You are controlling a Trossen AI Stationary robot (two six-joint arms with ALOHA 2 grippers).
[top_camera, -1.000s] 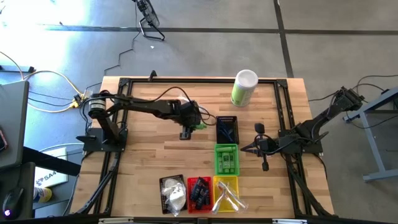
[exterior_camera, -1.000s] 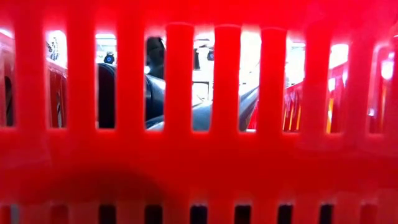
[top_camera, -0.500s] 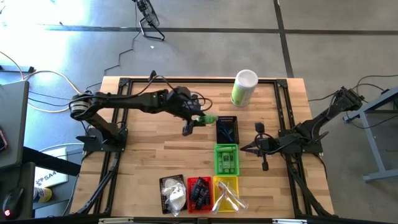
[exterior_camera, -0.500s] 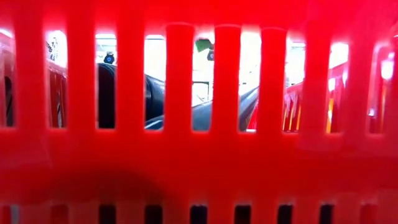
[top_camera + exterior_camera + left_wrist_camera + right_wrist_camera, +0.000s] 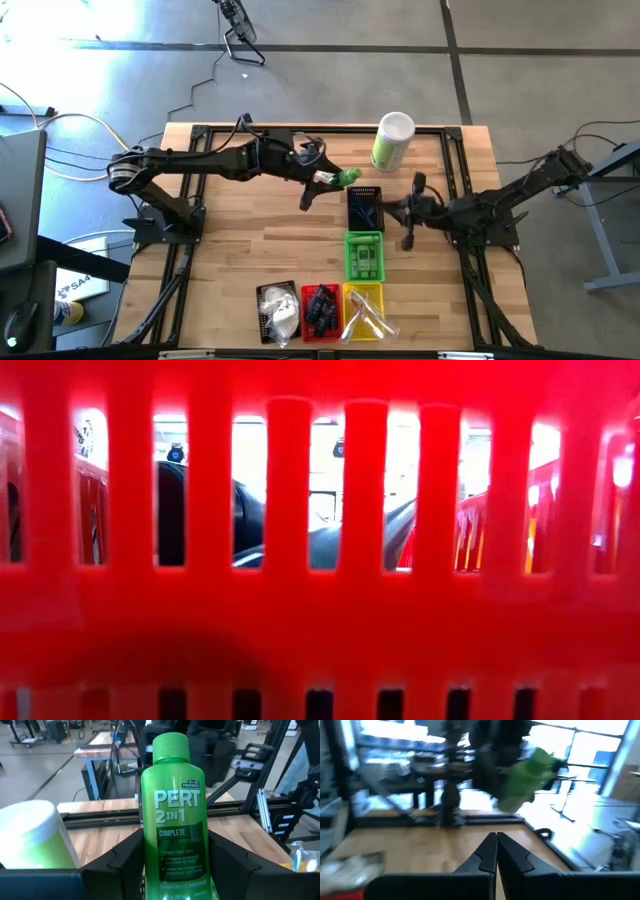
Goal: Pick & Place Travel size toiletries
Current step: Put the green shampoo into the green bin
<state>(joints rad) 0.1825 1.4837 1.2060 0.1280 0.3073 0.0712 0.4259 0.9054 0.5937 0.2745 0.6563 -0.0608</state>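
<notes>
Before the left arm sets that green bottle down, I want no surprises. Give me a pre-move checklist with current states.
1. Left gripper jaws clamped on the green bottle: ok.
2. Bottle held above the table, near the black basket: ok.
3. Green basket already holds green bottles; space for another: cannot tell.
4. Right gripper jaws shut, nothing held: ok.
5. Right gripper beside the black basket, close to the drop path: not ok.
6. Tall canister upright, off the path: ok.
</notes>
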